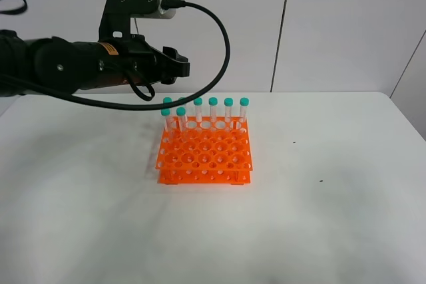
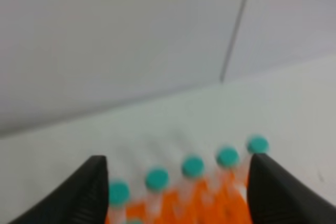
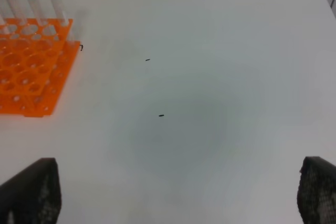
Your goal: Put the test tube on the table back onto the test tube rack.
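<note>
The orange test tube rack (image 1: 205,154) stands mid-table with several teal-capped test tubes (image 1: 213,110) upright along its far rows. No test tube lies on the white table (image 1: 333,217) in any view. My left gripper (image 1: 178,68) hovers above the rack's far left corner, open. In the left wrist view its black fingers (image 2: 92,190) stand wide apart over a row of teal caps (image 2: 192,166), gripping nothing. My right gripper (image 3: 176,195) is open above bare table. It is to the right of the rack (image 3: 26,77), where three capped tubes (image 3: 30,3) show.
A black cable (image 1: 223,38) loops from the left arm's camera mount above the rack's far side. Two small dark specks (image 1: 293,142) mark the table right of the rack. A panelled white wall runs behind the far edge.
</note>
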`<state>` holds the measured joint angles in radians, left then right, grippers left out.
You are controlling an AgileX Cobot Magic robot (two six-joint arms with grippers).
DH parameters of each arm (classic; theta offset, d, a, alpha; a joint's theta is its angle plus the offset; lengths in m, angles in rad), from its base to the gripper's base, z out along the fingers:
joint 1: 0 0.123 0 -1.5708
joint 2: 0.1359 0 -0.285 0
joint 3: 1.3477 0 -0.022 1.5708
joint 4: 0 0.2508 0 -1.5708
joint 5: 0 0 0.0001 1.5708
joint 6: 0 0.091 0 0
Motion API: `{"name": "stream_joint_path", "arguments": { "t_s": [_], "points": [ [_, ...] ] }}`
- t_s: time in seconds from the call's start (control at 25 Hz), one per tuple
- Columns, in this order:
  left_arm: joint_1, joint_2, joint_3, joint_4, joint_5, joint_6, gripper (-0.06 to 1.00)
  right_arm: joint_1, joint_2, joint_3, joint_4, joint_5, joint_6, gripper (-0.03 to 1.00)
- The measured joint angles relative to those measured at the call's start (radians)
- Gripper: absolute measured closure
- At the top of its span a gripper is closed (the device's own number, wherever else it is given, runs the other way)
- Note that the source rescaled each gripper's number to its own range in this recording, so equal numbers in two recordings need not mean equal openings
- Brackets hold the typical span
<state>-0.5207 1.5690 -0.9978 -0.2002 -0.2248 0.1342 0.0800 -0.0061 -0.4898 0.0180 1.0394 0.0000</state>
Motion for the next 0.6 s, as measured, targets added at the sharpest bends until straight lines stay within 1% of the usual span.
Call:
{"name": "stream_joint_path", "arguments": {
  "t_s": [0.08,0.2,0.36,0.4,0.52,0.6],
  "points": [
    [0.000,-0.026,-0.034,0.000,0.174,0.002,0.04,0.000,0.000,0.000,0.000,0.000,0.000,-0.03],
    [0.019,-0.019,-0.110,0.000,0.425,0.002,0.02,0.000,0.000,0.000,0.000,0.000,0.000,-0.03],
    [0.099,0.071,-0.272,0.000,0.762,0.002,0.01,0.000,0.000,0.000,0.000,0.000,0.000,-0.03],
    [0.123,0.106,-0.313,0.004,0.832,0.002,0.01,0.000,0.000,0.000,0.000,0.000,0.000,-0.03],
    [0.181,0.206,-0.460,0.055,1.052,-0.007,0.01,0.000,0.000,0.000,0.000,0.000,0.000,-0.03],
    [0.214,0.255,-0.534,0.111,1.154,-0.036,0.01,0.000,0.000,0.000,0.000,0.000,0.000,-0.03]
  ]
}}
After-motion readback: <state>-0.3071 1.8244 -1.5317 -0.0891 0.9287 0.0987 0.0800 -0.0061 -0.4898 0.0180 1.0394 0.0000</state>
